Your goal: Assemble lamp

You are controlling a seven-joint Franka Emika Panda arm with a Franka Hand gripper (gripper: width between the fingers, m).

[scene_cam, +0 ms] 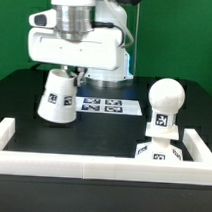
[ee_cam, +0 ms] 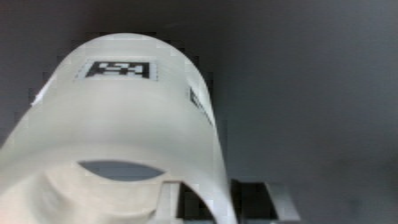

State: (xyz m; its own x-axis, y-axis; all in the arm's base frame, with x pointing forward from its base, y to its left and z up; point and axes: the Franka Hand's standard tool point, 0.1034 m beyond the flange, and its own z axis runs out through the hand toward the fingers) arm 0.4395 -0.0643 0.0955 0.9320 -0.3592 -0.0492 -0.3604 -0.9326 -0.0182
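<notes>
The white cone-shaped shade (scene_cam: 57, 97) hangs tilted in my gripper (scene_cam: 71, 74) at the exterior view's left, its lower rim close to the black table. In the wrist view the shade (ee_cam: 125, 120) fills much of the picture's left half, with two tags on its side and its open mouth towards the camera. My gripper (ee_cam: 224, 205) is shut on the shade's wall at the rim, with one finger inside and one outside. The ball-topped bulb (scene_cam: 165, 99) stands upright on the flat square base (scene_cam: 158, 153) at the exterior view's right, apart from the shade.
The marker board (scene_cam: 104, 104) lies flat on the table between the shade and the bulb. A white rail frame (scene_cam: 91, 165) runs along the front, with side rails at the left (scene_cam: 5, 134) and right (scene_cam: 200, 148).
</notes>
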